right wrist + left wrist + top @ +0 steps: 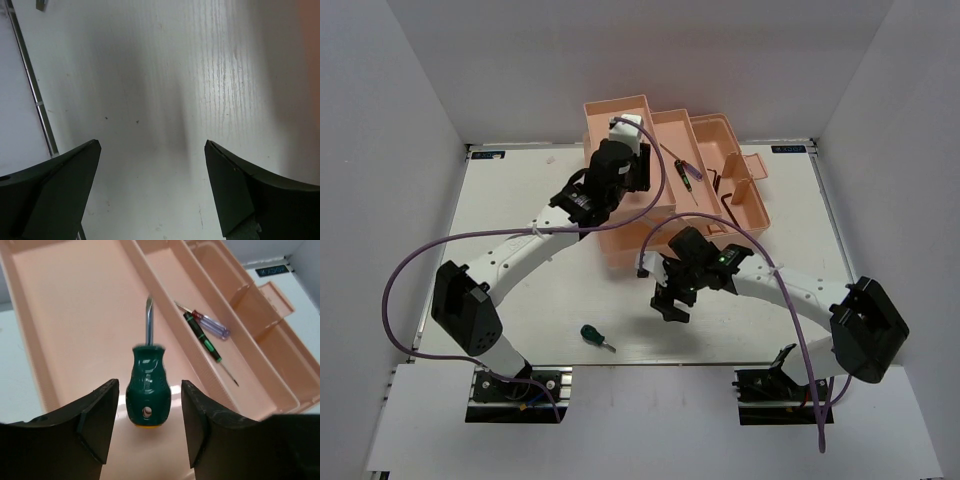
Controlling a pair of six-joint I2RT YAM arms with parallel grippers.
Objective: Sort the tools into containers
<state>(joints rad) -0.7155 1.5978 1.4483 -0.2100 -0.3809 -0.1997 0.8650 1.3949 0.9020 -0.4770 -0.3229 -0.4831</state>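
Over the widest tray point(75, 315) of the salmon-pink toolbox point(710, 122), the left tool point(149, 386) is held with its jaws parted. A stubby green-handled screwdriver point(148, 392) is seen between them, with a gap on either side of the handle and the blade pointing away along the tray floor. Whether the handle rests fully on that floor cannot be told, as its outline is slightly blurred. In the neighbouring narrow compartment a green precision screwdriver point(202, 337) and a blue one point(214, 327) are laid side by side.

The step in hand is judged to be the release into the tray. It is best finished by a straight lift with the jaws kept apart, so that neither finger is dragged against the handle or caught on the tray wall.

The right tool point(151, 146) is spread wide above bare counter point(165, 75), with nothing between its fingers. A second stubby screwdriver point(597, 338) is found on the counter near the left base, and would sensibly be taken next.
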